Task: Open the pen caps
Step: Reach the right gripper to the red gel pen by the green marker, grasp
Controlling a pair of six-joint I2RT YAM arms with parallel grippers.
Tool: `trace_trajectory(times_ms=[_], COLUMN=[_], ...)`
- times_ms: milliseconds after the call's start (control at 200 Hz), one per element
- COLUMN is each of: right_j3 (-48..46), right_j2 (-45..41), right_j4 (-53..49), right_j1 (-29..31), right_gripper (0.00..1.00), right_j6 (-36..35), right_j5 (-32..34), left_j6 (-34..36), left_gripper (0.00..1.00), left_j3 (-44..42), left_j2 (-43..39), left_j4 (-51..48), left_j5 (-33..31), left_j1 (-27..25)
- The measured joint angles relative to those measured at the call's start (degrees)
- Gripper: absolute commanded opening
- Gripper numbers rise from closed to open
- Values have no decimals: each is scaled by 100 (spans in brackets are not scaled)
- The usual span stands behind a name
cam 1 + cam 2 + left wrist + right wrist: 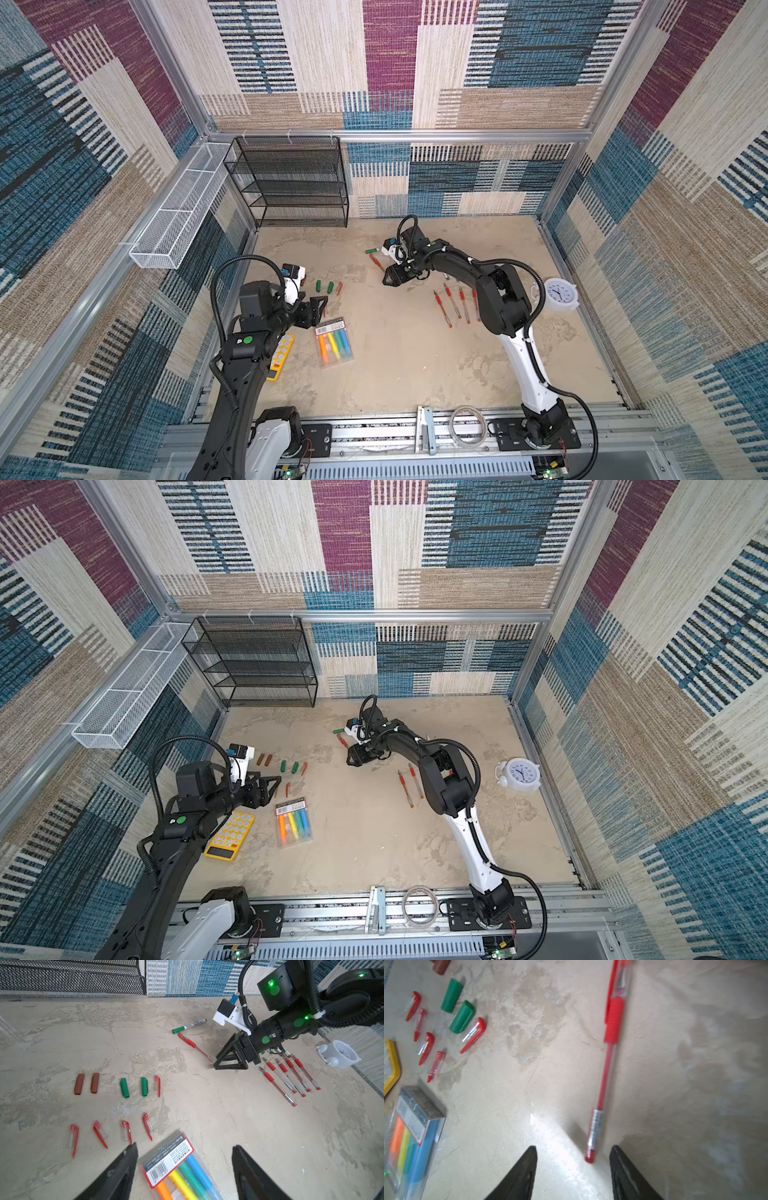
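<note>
Right hand [574, 1147]: jaws part-way apart and empty, straddling the tail end of the slim clear-barrelled red pen [608, 1076]. The pen lies flat on the beige tabletop [529, 1084], nearer one finger than the other. In both top views it runs from the hand toward eleven o'clock, with its clear red-clipped cap [617, 980] on at the far end. Loose brown, green and red-clipped caps [124, 1087] lie toward nine o'clock. Left hand [185, 1145]: wide open, empty, above the clear pack of bright highlighters [182, 1167].

Judgement: centre the barrel before closing, since an off-centre pinch would likely roll or swing so slim a pen. Grip the tail firmly, lift it level, then pull the cap straight along the pen's axis.
</note>
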Motion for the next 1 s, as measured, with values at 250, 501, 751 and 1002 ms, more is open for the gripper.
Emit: trace_trajectory(times_ms=[250, 501, 751, 1002], right_j3=[979, 1976, 2061, 1097], right_j2=[409, 1119, 1261, 826], right_j4=[-153, -385, -474, 76], right_j1=[192, 273, 354, 514], right_gripper=[51, 42, 29, 11], right_j6=[461, 717, 756, 675], right_j5=[828, 1086, 1222, 1458], left_j6=[0, 2, 2, 2], left_gripper=[75, 75, 75, 75], left_j3=[24, 39, 76, 74], left_j2=[-39, -105, -35, 13], left_j4=[2, -9, -20, -13], left_j5=[0, -9, -22, -17], left_j1=[-17, 0, 11, 9])
